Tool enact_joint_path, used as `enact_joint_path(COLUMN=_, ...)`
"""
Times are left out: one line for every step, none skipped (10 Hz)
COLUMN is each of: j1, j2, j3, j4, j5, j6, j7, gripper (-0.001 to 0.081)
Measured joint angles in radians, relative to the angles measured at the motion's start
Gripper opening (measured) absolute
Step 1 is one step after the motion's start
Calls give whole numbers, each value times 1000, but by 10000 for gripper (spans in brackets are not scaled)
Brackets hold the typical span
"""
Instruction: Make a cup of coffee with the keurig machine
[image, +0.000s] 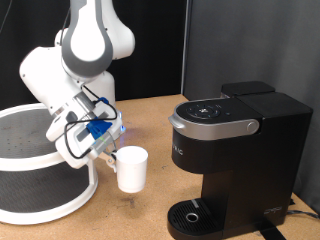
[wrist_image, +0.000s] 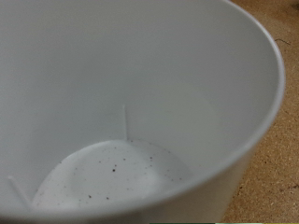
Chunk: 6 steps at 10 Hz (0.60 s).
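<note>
The white cup (image: 132, 169) hangs upright a little above the wooden table, with its shadow on the table below it. My gripper (image: 113, 154) is shut on the cup's handle on the side towards the exterior view's left. The black keurig machine (image: 236, 150) stands at the exterior view's right with its grey-silver lid down and its round drip tray (image: 192, 215) bare. The cup is left of the machine, apart from it. The wrist view is filled by the cup's inside (wrist_image: 121, 103), which has small dark specks on its bottom; my fingers do not show there.
A round white two-tier rack (image: 38, 165) stands at the exterior view's left, just behind my arm. The wooden table (image: 150, 215) runs between rack and machine. A dark curtain hangs behind the machine.
</note>
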Motion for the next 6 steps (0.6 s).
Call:
enact_joint_path(j1=2, j2=26, j3=5, j4=8, j5=16, j6=4, j7=-15, gripper=67)
enact_joint_path(j1=2, j2=49, j3=13, j4=17, j5=38, j6=4, j7=-31, gripper=67)
enact_joint_path(j1=3, j2=69, j3=22, j4=26, j5=66, j6=4, j7=-55, gripper=67)
enact_joint_path(j1=6, j2=84, j3=31, j4=36, j5=94, j6=4, j7=-76, gripper=67)
enact_joint_path(j1=7, j2=95, j3=42, j4=45, j5=116, j6=4, j7=-92, gripper=67)
enact_joint_path(j1=9, j2=106, j3=53, j4=55, j5=137, j6=4, j7=-102, gripper=67)
